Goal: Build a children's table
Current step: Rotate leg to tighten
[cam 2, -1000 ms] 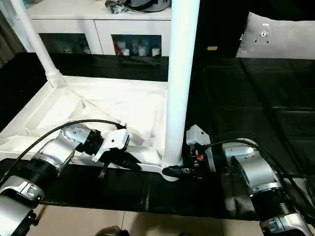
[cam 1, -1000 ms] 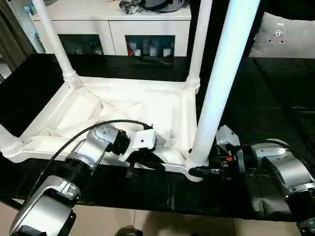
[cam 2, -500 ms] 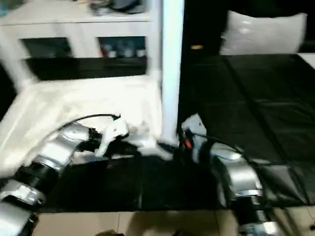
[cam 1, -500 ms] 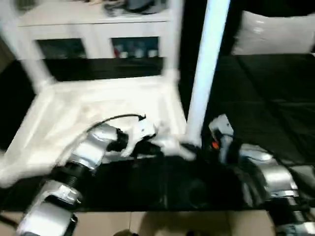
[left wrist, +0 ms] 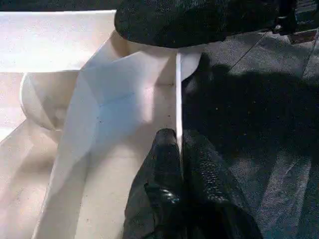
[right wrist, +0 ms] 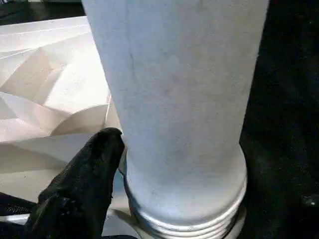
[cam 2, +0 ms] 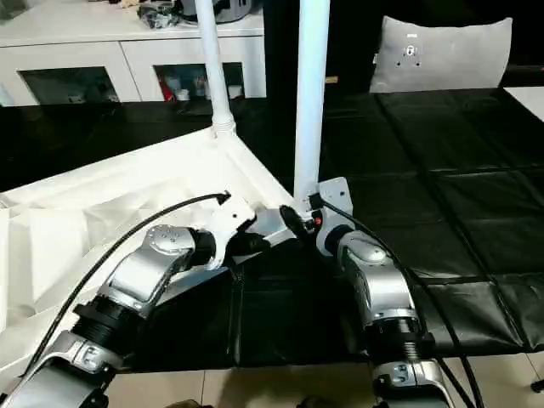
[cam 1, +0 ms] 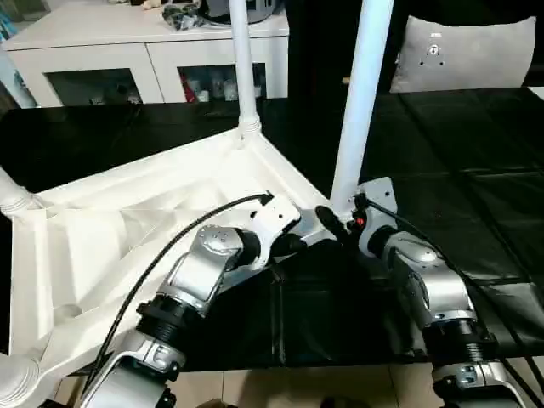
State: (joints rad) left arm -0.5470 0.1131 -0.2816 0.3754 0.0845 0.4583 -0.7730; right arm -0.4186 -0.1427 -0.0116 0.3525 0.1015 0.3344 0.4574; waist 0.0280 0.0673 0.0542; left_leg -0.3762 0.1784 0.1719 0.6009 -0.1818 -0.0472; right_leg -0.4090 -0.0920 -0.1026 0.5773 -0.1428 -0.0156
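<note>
The children's table (cam 1: 102,229) lies upside down on the black cover, ribbed underside up. Two white legs stand upright in its corner sockets, a near one (cam 1: 361,93) and a far one (cam 1: 240,59). My left gripper (cam 1: 293,242) is shut on the top's thin side rim (left wrist: 178,89), close to the near leg's corner. My right gripper (cam 1: 330,219) sits at the base of the near leg (right wrist: 184,99). One black finger (right wrist: 84,184) stands beside the leg's collar with a sliver of gap. The other finger is hidden behind the leg.
The black-covered work table (cam 1: 476,170) stretches to the right and behind. Its front edge runs just under my forearms. A white cabinet (cam 1: 153,51) stands at the back, and a grey cushion (cam 1: 463,51) at the back right. Leg bases show at the left edge (cam 1: 13,200).
The children's table has swung round on the black cover, its gripped corner moving away from the front edge with both grippers. The view has shifted too.
</note>
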